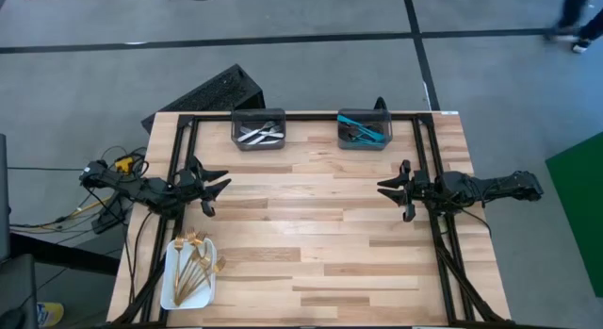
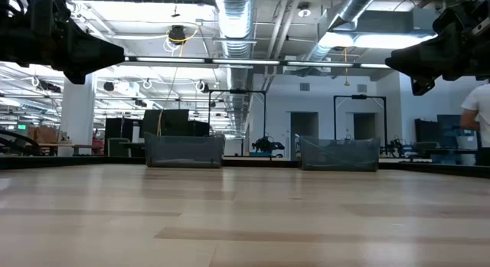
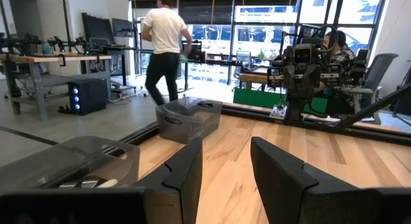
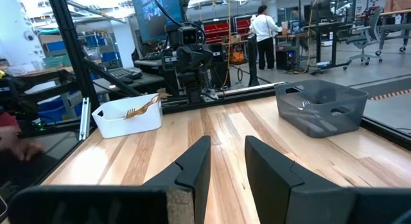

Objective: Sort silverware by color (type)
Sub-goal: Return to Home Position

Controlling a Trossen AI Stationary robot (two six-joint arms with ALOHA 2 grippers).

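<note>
Several gold forks [image 1: 193, 263] lie in a white tray [image 1: 172, 289] at the table's near left corner. Silver pieces [image 1: 260, 133] lie in the left dark grey bin [image 1: 237, 131] at the far edge, and turquoise-handled pieces [image 1: 362, 131] in the right bin [image 1: 384, 139]. My left gripper [image 1: 215, 186] hovers level over the table's left side, open, pointing right. My right gripper [image 1: 392, 189] hovers level over the right side, open, pointing left. Nothing is between the fingers of either gripper [image 3: 225, 176] [image 4: 228, 166].
The wide wooden middle of the table [image 1: 311, 225] lies between the two grippers. Black frame rails [image 1: 179, 150] [image 1: 429, 150] run along the left and right sides. People walk and sit in the room beyond the table [image 3: 164, 44] [image 4: 263, 31].
</note>
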